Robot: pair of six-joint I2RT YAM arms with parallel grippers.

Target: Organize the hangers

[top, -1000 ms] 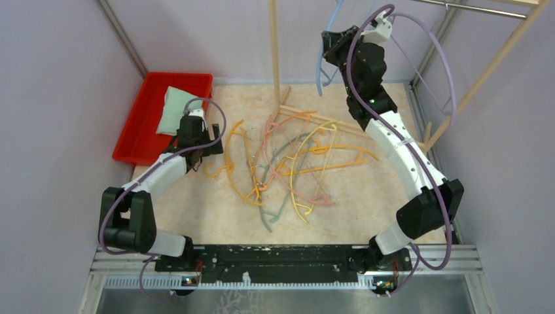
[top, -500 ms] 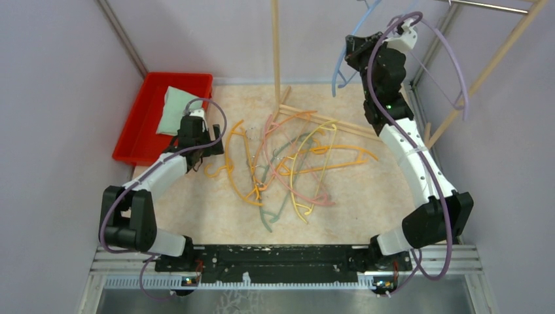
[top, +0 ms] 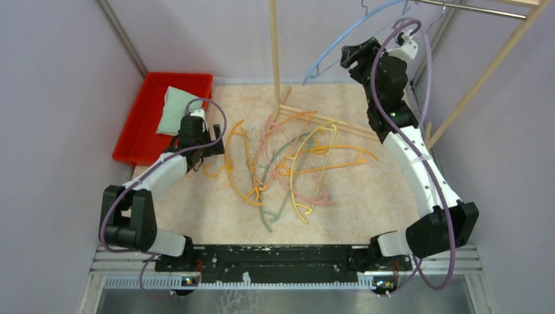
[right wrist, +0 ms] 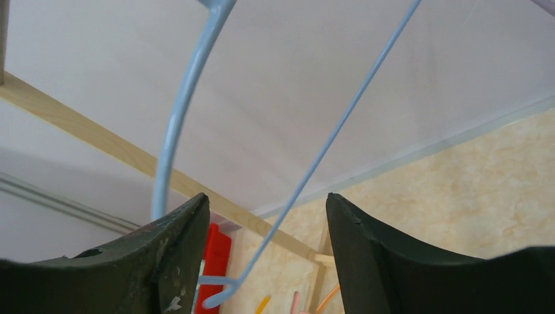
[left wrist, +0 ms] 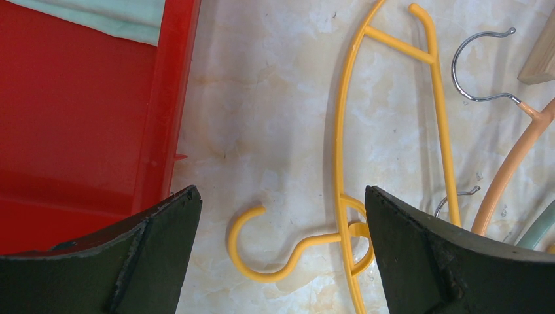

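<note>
A light blue hanger (top: 340, 40) is up in the air at the back right, its top at the frame's upper edge near the metal rod (top: 484, 8). My right gripper (top: 350, 55) is open just beside it. In the right wrist view the blue hanger (right wrist: 175, 118) has its thin bar running between the parted jaws of the right gripper (right wrist: 265, 199), ungripped. Several orange, yellow, pink and green hangers (top: 288, 163) lie tangled mid-table. My left gripper (top: 208, 152) hovers open over a yellow hanger (left wrist: 340, 131), its hook between the fingers of the left gripper (left wrist: 281, 191).
A red bin (top: 141, 124) holding a pale green cloth (top: 173, 108) sits at the back left, close to the left gripper. An upright wooden pole (top: 275, 46) and wooden rack feet (top: 327, 121) stand behind the pile. A slanted wooden pole (top: 487, 69) is at the right.
My right arm sank and swung right with the blue hanger, then its jaws opened and let the hanger go. The left arm and the pile have not moved.
</note>
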